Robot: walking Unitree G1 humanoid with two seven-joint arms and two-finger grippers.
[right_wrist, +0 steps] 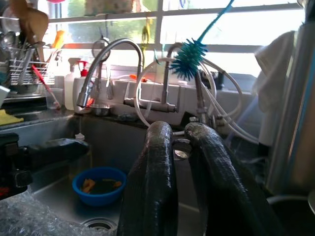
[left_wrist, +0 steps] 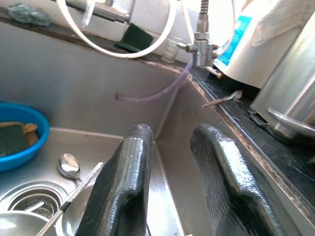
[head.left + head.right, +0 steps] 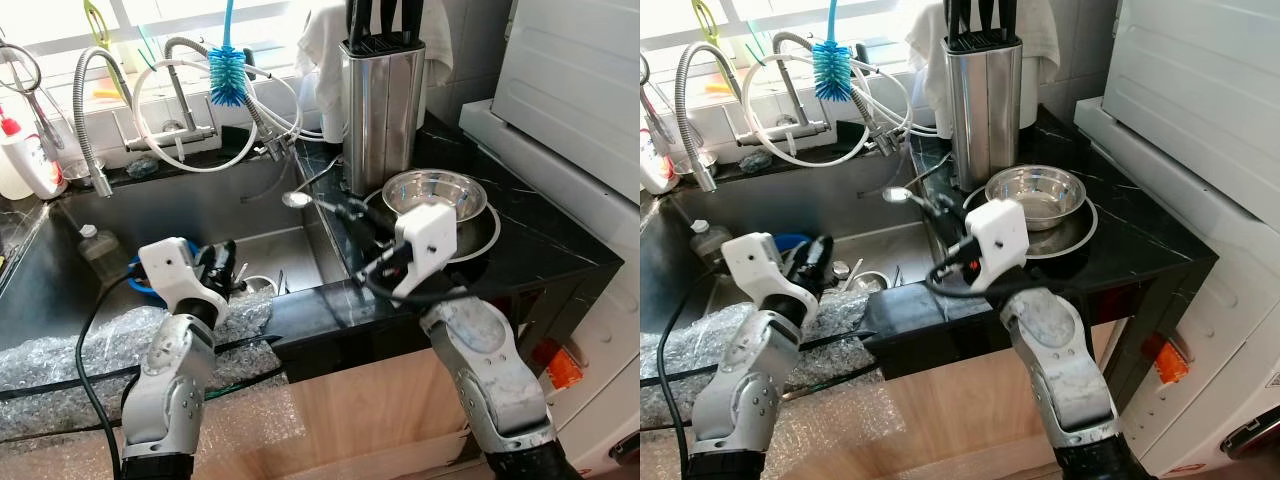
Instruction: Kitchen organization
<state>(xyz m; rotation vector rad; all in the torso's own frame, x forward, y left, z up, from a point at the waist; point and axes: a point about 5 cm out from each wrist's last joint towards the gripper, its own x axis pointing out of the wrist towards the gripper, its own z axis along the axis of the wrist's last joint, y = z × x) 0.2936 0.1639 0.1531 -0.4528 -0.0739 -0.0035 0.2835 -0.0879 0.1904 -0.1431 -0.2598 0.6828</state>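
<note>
At the sink (image 3: 200, 215), the right gripper (image 3: 345, 212) is pinching a spoon (image 3: 297, 199), the left gripper (image 3: 222, 262) is hovering open, dishes below it awaiting sorting.

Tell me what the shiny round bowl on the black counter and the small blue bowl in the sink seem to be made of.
Shiny round bowl: polished metal, probably stainless steel, given its mirror-like reflections. Small blue bowl: likely plastic, with uniform saturated colour and a dull sheen.

- both arms are silver metal, kinda scuffed and mottled
- white boxy block on each wrist
- black cables loop off the wrists
- left tool (image 3: 222, 262) and right tool (image 3: 352, 212): long glossy black fingers
</note>
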